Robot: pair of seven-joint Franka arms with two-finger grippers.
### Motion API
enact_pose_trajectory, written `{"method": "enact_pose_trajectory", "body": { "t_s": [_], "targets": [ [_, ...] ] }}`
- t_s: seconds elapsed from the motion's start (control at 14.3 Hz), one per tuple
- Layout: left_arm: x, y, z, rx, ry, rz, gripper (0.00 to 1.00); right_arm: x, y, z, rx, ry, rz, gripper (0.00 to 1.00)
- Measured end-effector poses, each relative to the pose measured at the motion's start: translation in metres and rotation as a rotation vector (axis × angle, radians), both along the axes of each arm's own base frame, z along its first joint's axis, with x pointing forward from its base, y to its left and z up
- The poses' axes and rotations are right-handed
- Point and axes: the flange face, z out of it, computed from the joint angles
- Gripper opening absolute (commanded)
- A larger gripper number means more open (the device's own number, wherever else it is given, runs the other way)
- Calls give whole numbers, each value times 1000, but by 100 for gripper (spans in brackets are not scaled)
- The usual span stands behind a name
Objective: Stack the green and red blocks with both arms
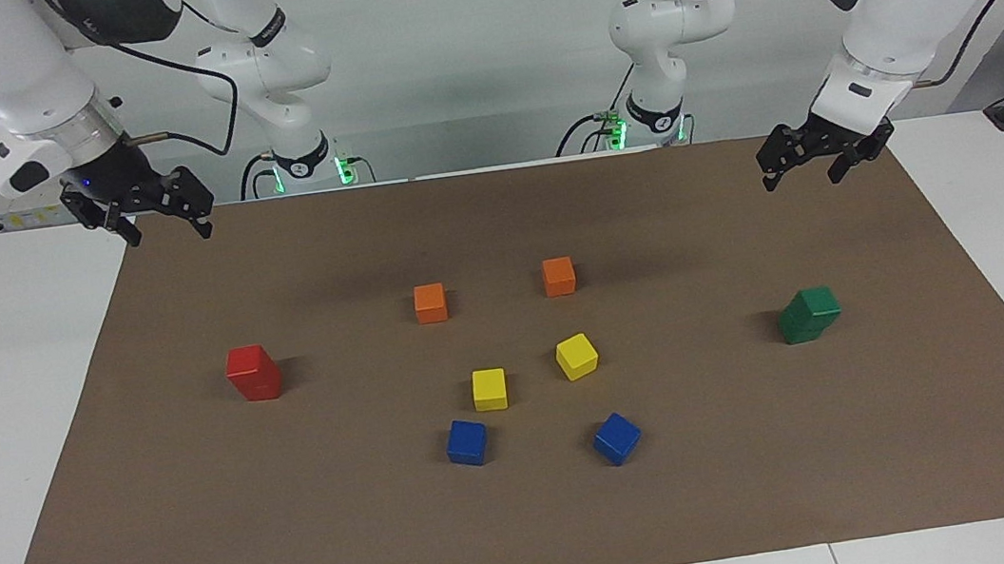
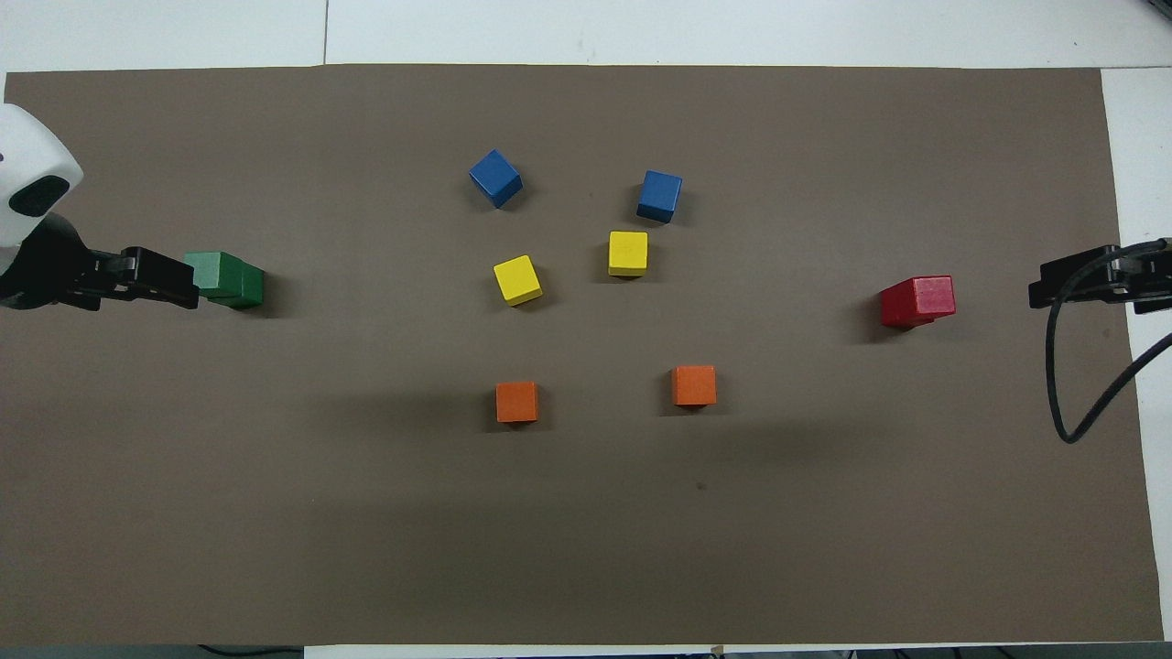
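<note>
On the brown mat (image 1: 532, 527), going by the facing view from the right arm's end across to the left arm's: the right gripper (image 1: 167, 233) hangs in the air over the red stack's end of the mat, fingers spread apart and holding nothing. Below it stands the red stack (image 1: 254, 373), one red block on another, the pair nearly flush. Toward the middle sit two orange cubes (image 1: 430, 302) closest to the robots, then two yellow cubes (image 1: 489, 389), then two blue cubes (image 1: 466, 443) farthest out (none of them touching each other). At the left arm's end is the green stack (image 1: 809, 314), two green blocks with the upper one turned a little askew on the lower. The left gripper (image 1: 803, 177) hovers high over the green stack's end of the mat, fingers parted and empty.
</note>
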Motion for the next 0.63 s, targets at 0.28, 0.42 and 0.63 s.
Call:
{"method": "enact_pose_trajectory", "body": {
  "t_s": [0.28, 0.42, 0.63],
  "targets": [
    [0, 0, 0, 0, 0, 0, 100, -1, -2, 0, -10, 5, -1, 100],
    [0, 0, 0, 0, 0, 0, 100, -1, -5, -1, -23, 7, -3, 100],
    [0, 0, 0, 0, 0, 0, 100, -2, -17, -1, -42, 9, -23, 100]
  ]
}}
